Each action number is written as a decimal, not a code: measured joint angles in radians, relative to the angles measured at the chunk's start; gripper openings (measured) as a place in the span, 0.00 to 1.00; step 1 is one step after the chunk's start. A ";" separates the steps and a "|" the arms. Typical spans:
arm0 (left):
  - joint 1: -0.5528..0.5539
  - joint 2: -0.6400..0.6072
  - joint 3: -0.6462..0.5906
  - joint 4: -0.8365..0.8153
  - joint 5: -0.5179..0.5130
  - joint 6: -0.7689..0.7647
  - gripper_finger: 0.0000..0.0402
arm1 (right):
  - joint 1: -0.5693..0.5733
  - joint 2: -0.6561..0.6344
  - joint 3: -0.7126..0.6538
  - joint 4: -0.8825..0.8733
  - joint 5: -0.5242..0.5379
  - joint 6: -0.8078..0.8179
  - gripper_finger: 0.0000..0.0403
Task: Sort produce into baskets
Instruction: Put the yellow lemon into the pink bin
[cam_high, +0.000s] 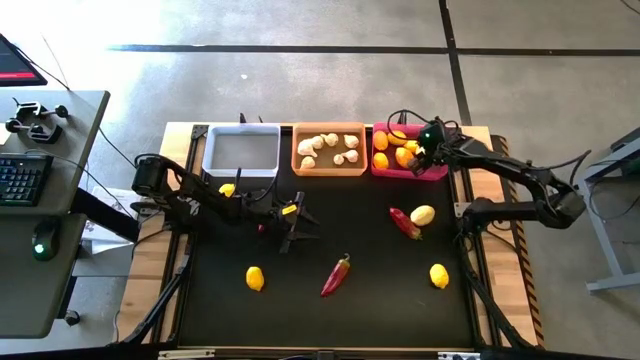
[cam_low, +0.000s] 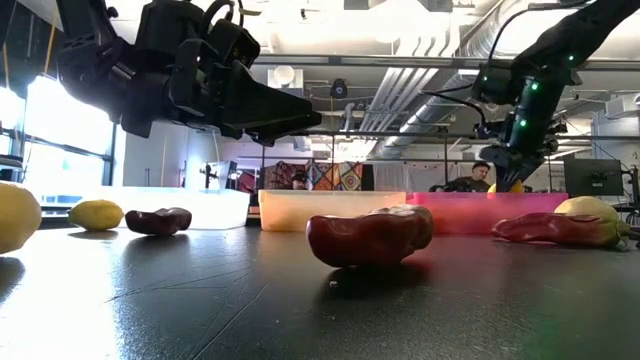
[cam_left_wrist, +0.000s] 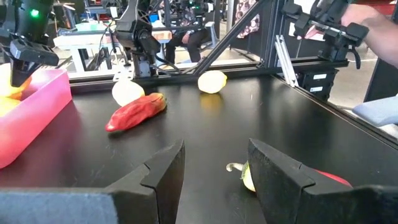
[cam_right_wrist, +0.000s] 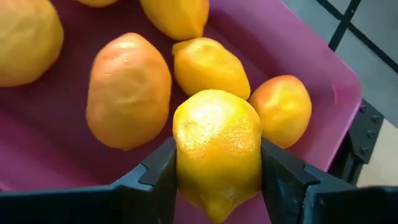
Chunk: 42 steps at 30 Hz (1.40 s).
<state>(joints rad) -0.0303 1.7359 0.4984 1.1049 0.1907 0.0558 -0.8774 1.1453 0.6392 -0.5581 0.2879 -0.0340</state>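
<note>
We see the right gripper (cam_right_wrist: 217, 165) above the magenta basket (cam_high: 436, 172) at the far right of the table, and its jaws are closed on a yellow lemon (cam_right_wrist: 216, 149), which it holds over several other lemons lying inside this basket. In the low view the same gripper (cam_low: 517, 172) hangs just over the pink rim. The orange basket (cam_high: 298, 160) in the middle contains white garlic bulbs (cam_high: 326, 147), and the white basket (cam_high: 212, 152) to the left of it shows nothing inside. The left gripper (cam_high: 296, 228) is over the black mat (cam_high: 380, 290), in front of the white and orange baskets, with its jaws moderately open and holding nothing; in the left wrist view a pepper stem is visible just behind one finger (cam_left_wrist: 280, 177). On the mat we count one lemon (cam_high: 227, 189) just in front of the white basket, one lemon (cam_high: 255, 278) near the front left, one lemon (cam_high: 439, 275) at the front right, and a paler lemon (cam_high: 423, 214) that lies touching a red chili pepper (cam_high: 404, 222). A second chili pepper (cam_high: 336, 275) lies in the front centre of the mat. A small dark red piece (cam_low: 158, 220) sits beside the lemon near the white basket in the low view. A person (cam_low: 481, 176) is seen in the room behind the baskets.
</note>
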 joint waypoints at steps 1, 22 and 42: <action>0.000 0.000 0.000 0.000 -0.002 0.000 0.40 | -0.009 0.008 0.000 0.004 -0.008 -0.001 0.41; 0.000 0.000 0.000 0.000 -0.021 0.001 0.40 | 0.013 0.214 0.000 0.138 0.000 -0.054 0.55; 0.000 0.000 0.000 -0.008 -0.100 0.008 0.40 | 0.193 0.125 0.106 -0.012 0.122 -0.039 0.62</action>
<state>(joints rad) -0.0303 1.7359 0.4984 1.0972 0.0902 0.0639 -0.6846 1.2700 0.7452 -0.5702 0.4097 -0.0725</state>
